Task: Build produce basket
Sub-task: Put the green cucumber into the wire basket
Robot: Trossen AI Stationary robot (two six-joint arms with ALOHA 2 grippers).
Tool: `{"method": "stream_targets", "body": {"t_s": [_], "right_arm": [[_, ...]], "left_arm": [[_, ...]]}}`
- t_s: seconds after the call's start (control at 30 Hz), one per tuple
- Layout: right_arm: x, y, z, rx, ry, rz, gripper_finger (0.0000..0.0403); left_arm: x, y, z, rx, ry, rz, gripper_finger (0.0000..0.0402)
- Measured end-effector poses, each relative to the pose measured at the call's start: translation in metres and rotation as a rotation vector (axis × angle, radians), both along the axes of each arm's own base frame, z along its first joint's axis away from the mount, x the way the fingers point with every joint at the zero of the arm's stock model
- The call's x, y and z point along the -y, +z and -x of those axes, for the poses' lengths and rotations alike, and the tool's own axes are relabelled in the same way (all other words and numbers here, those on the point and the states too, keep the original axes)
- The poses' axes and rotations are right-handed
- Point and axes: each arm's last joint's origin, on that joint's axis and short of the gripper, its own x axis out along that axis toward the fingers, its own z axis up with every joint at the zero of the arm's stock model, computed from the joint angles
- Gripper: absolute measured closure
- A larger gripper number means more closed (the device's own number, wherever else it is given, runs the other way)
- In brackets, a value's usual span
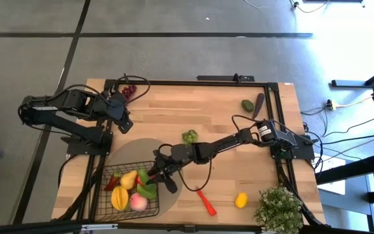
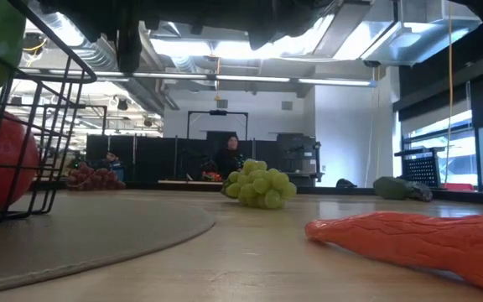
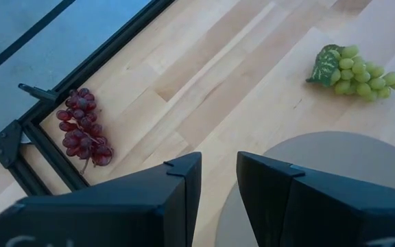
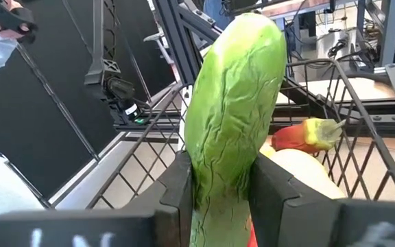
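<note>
The black wire basket (image 1: 119,188) stands on the round tan mat (image 1: 154,149) near the table's near left corner. It holds yellow fruits (image 1: 119,197), a pink peach (image 1: 139,202) and a red chili (image 4: 307,134). My right gripper (image 1: 156,171) is over the basket's right rim, shut on a green cucumber (image 4: 232,116). My left gripper (image 3: 218,178) waits open near the far left, holding nothing. Purple grapes (image 3: 82,134) lie at the far left edge, and green grapes (image 3: 355,68) lie mid-table. My right gripper pinches the cucumber's two long sides (image 4: 204,185) between its two fingers (image 4: 276,195). It comes from the table's right, nearly level. The cucumber stands upright across the fingers and sticks out above them. It is lifted clear over the basket's rim (image 4: 348,89).
A long red vegetable (image 1: 205,201) and a lemon (image 1: 241,200) lie near the front edge. An eggplant (image 1: 259,104) and a green fruit (image 1: 247,104) lie at the far right. A bushy potted plant (image 1: 279,209) stands at the near right corner. A person sits beyond the table (image 2: 227,159).
</note>
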Motion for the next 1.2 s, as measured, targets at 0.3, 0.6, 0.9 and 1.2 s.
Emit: {"method": "stream_targets", "body": {"t_s": [0.3, 0.6, 0.9, 1.2], "right_arm": [[0.000, -0.001, 0.000, -0.012, 0.001, 0.003, 0.0301], [0.001, -0.001, 0.000, -0.015, 0.000, 0.002, 0.0233], [0.011, -0.001, -0.002, 0.013, -0.021, 0.038, 0.0228], [0.017, 0.006, -0.004, -0.031, 0.079, -0.070, 0.0227]], "left_arm": [[0.000, 0.000, 0.000, 0.000, -0.001, 0.000, 0.0318], [0.000, 0.000, 0.000, -0.001, 0.000, 0.000, 0.0318], [0.000, 0.000, 0.000, 0.000, 0.000, 0.000, 0.0318], [0.000, 0.000, 0.000, -0.001, -0.001, 0.000, 0.0318]]}}
